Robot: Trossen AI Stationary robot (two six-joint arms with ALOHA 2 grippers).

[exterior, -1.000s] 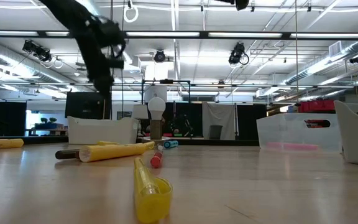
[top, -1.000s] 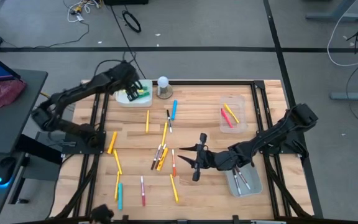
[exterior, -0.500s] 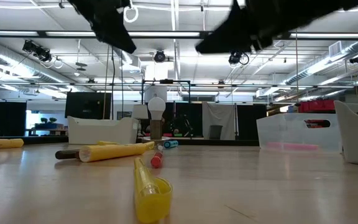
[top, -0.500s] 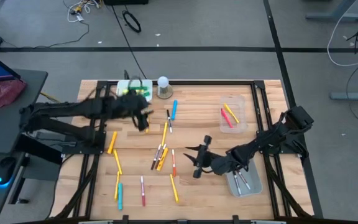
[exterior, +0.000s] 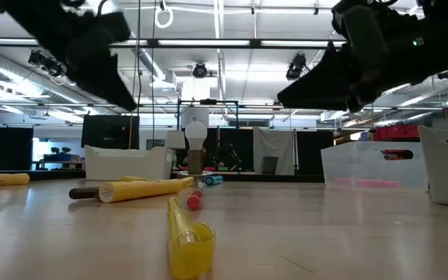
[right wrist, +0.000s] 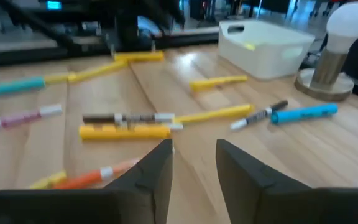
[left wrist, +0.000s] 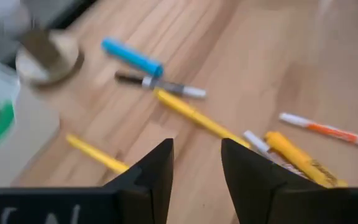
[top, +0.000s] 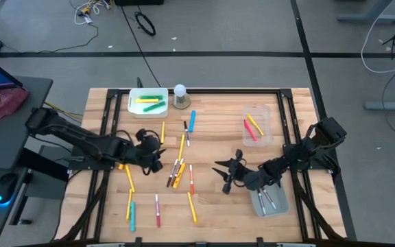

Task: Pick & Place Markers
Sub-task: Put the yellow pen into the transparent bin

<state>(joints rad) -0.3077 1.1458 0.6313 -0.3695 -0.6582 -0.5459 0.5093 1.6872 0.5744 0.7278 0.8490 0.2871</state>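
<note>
The left gripper (top: 153,152) hangs low over the desk (top: 218,116) with its fingers (left wrist: 151,177) a narrow gap apart and nothing between them. It sits just left of the cluster of markers (top: 177,170) in the middle of the desk. Its wrist view looks past the fingers at a yellow marker (left wrist: 194,117), a blue marker (left wrist: 131,57) and an orange marker (left wrist: 328,130) lying loose on the wood.

The right gripper (top: 230,175) hovers on the other side of that cluster, also empty, its fingers (right wrist: 154,171) likewise set a small gap apart. It faces back across the scattered markers toward the white bin (right wrist: 266,46) and the bulb-shaped lamp (right wrist: 340,37).

Some sorting is done. Green and yellow markers lie in the white bin at the far left corner, red and yellow ones in the clear tray (top: 257,125) on the right, and dark-capped ones in the tray (top: 269,201) near the right arm. Many still lie on the desk.

Both arms look to be between placements, reaching for a fresh pick. Next, each gripper needs to widen, line up across a single marker and come down without catching its neighbours, which lie touching in the middle pile.
</note>
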